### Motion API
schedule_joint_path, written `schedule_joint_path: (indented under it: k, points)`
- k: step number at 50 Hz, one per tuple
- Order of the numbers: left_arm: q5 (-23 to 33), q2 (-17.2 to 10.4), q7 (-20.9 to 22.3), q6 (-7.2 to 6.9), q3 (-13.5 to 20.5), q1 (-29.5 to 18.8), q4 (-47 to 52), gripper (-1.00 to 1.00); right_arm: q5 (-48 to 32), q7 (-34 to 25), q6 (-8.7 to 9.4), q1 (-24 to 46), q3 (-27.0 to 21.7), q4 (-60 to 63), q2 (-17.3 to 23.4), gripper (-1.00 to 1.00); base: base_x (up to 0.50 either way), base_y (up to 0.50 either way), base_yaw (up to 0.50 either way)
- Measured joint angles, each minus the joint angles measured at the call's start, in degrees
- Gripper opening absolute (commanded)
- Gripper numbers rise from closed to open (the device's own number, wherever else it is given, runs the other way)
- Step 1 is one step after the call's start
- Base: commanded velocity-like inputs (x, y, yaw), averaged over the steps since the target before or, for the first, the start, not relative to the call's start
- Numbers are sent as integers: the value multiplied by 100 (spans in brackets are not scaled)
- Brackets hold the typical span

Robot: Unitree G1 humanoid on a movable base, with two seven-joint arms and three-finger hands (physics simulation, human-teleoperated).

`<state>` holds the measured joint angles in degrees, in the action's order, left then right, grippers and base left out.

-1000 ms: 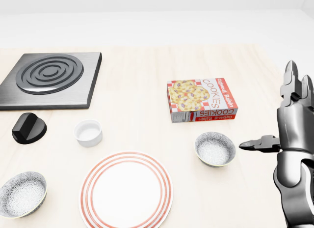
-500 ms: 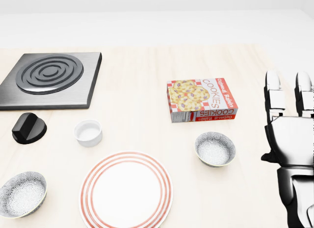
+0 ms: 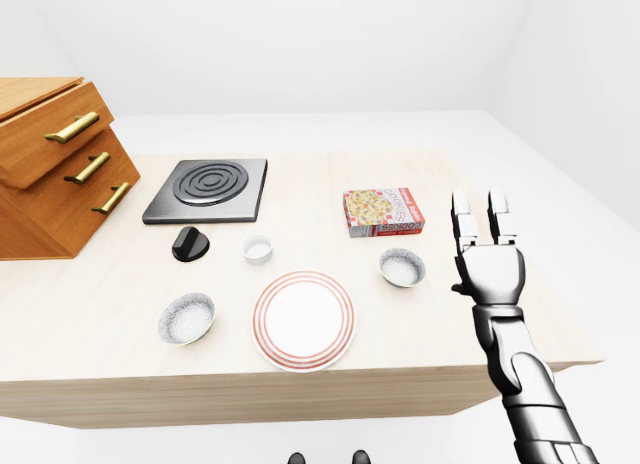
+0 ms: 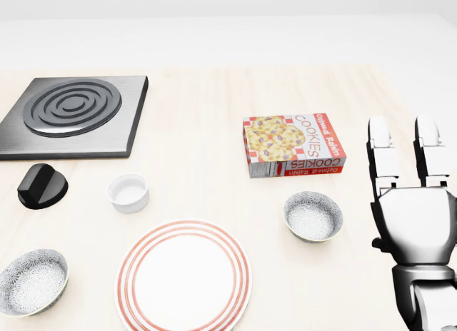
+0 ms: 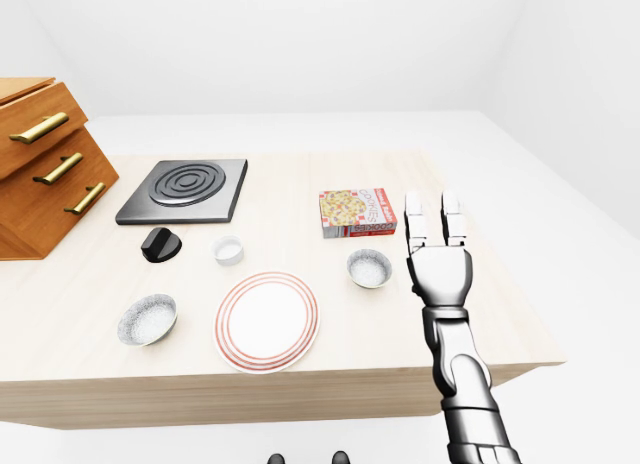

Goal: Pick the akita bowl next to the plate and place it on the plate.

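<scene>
A patterned grey akita bowl (image 4: 313, 215) stands upright and empty on the pale wooden table, to the right of the red-ringed white plate (image 4: 184, 275). A second akita bowl (image 4: 32, 281) of the same kind sits at the plate's left, near the head view's bottom left corner. My right hand (image 4: 404, 181) hovers right of the first bowl, open, fingers pointing up and the back of the hand toward the camera. It touches nothing. My left hand does not show in any view.
A cookies box (image 4: 293, 145) lies just above the right bowl. A small white ramekin (image 4: 128, 192), a black knob (image 4: 41, 185) and a stove plate (image 4: 73, 114) lie at the upper left. A wooden drawer cabinet (image 3: 50, 164) stands at the table's left end.
My right hand has turned from side-on, thumb pointing left, to showing its back with fingers spread upward, and has shifted left toward the right bowl. Nothing on the table moved.
</scene>
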<state>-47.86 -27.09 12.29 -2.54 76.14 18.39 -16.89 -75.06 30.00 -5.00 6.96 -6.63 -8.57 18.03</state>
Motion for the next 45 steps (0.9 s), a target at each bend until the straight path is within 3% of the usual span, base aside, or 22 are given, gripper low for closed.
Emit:
schedule_joint_path:
  k: [34,45]
  points:
    - [-93,-21,27,52,-40,14,-117,100,-245,0,0,-83,708,-329,-541,100,0,0,0]
    - [-126,-20,33,48,-35,24,-130,100,-266,0,0,170,860,-850,-648,100,0,0,0]
